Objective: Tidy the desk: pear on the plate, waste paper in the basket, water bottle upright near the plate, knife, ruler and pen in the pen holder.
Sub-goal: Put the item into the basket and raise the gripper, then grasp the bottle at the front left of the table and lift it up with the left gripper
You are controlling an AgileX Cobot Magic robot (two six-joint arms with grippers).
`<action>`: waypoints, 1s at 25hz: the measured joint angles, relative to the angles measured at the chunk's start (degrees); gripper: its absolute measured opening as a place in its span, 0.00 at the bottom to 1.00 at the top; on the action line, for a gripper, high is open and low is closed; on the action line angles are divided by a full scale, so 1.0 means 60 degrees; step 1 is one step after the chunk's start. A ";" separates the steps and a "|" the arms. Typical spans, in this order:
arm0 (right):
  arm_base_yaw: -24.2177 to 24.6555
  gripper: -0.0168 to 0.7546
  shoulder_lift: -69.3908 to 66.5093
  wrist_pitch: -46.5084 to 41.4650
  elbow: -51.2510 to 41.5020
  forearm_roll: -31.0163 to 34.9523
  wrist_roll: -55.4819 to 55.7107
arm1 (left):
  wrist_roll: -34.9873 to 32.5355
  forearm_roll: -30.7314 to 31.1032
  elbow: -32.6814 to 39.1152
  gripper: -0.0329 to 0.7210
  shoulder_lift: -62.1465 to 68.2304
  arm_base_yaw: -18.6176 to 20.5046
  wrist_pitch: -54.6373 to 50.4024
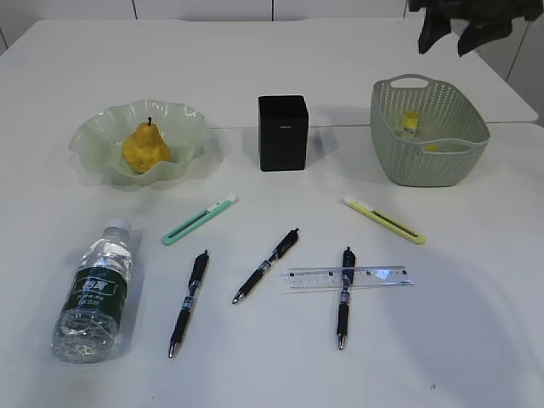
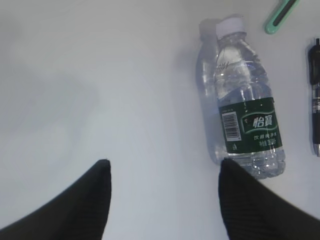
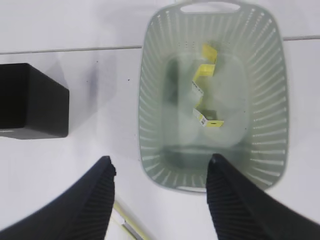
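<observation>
Bottle (image 1: 93, 291) lies nearest me, on its side at seven o'clock on the desk (image 1: 272, 374), cap toward the plate (image 1: 93, 136) where the pear (image 1: 145, 147) already sits. It looks full, so heavy-ish, slick and round; I'd take it across the labelled middle. My left gripper (image 2: 165, 172) hangs over bare desk just left of it, jaws wide, holding nothing. Moving right: pens, knives and the ruler (image 1: 348, 277) look thin, stiff and light; the ruler lies flat across a pen (image 1: 344, 297), awkward to pinch. At two o'clock my right gripper (image 3: 161, 167) hovers above the basket (image 3: 155, 75), spread wide and empty, yellow paper (image 3: 204, 92) lying inside.
</observation>
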State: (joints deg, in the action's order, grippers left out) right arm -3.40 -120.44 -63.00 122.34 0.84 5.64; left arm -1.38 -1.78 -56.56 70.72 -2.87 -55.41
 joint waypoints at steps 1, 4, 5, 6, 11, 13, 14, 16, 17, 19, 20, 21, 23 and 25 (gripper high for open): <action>0.0000 0.58 0.0246 -0.0168 -0.0103 0.0022 -0.0044 | 0.0000 0.0000 0.0000 0.67 0.0000 0.0000 0.0077; -0.0115 0.58 0.0906 -0.0830 -0.0633 0.0008 -0.0157 | 0.0000 0.0000 0.0000 0.67 0.0000 0.0000 0.0236; -0.0158 0.58 0.1138 -0.1000 -0.0943 0.0008 -0.0213 | 0.0000 0.0000 0.0000 0.67 0.0000 0.0000 0.0288; -0.0246 0.58 0.1376 -0.1159 -0.1250 -0.0009 -0.0246 | 0.0000 0.0000 0.0000 0.67 0.0000 0.0000 0.0366; -0.1024 0.58 0.2605 -0.1290 -0.3540 -0.0227 -0.0380 | 0.0000 0.0018 0.0000 0.66 0.0000 0.0000 0.0713; -0.1476 0.58 0.3092 -0.1308 -0.4442 -0.0556 -0.0425 | 0.0000 0.0018 0.0000 0.66 0.0000 0.0000 0.0956; -0.1718 0.58 0.3269 -0.1308 -0.4917 -0.0681 -0.0447 | 0.0000 0.0018 0.0000 0.66 0.0000 0.0000 0.1069; -0.2071 0.58 0.3636 -0.1308 -0.5804 -0.0748 -0.0460 | 0.0000 -0.0009 0.0000 0.66 0.0000 0.0000 0.1250; -0.2213 0.58 0.3769 -0.1308 -0.6134 -0.0703 -0.0468 | 0.0000 -0.0076 0.0000 0.66 0.0000 0.0000 0.1286; -0.2347 0.58 0.4061 -0.1308 -0.6809 -0.0555 -0.0505 | 0.0000 -0.0449 0.0000 0.66 0.0000 0.0000 0.1294; -0.2368 0.58 0.4201 -0.1308 -0.7039 -0.0493 -0.0547 | 0.0000 -0.0627 0.0000 0.66 0.0000 -0.0019 0.1294; -0.2391 0.58 0.4317 -0.1308 -0.7283 -0.0470 -0.0566 | 0.0000 -0.0817 0.0000 0.66 0.0000 -0.0044 0.1276; -0.2391 0.58 0.4586 -0.1308 -0.7632 -0.0448 -0.0603 | 0.0000 -0.0980 0.0000 0.66 0.0000 -0.0223 0.1197; -0.2398 0.58 0.4775 -0.1308 -0.7770 -0.0448 -0.0644 | 0.0000 -0.1007 0.0000 0.66 0.0000 -0.0556 0.1135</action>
State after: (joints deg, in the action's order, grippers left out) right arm -17.79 -91.79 -70.84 75.72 -1.85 1.77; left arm -1.38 -7.82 -56.56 70.72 -6.20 -48.60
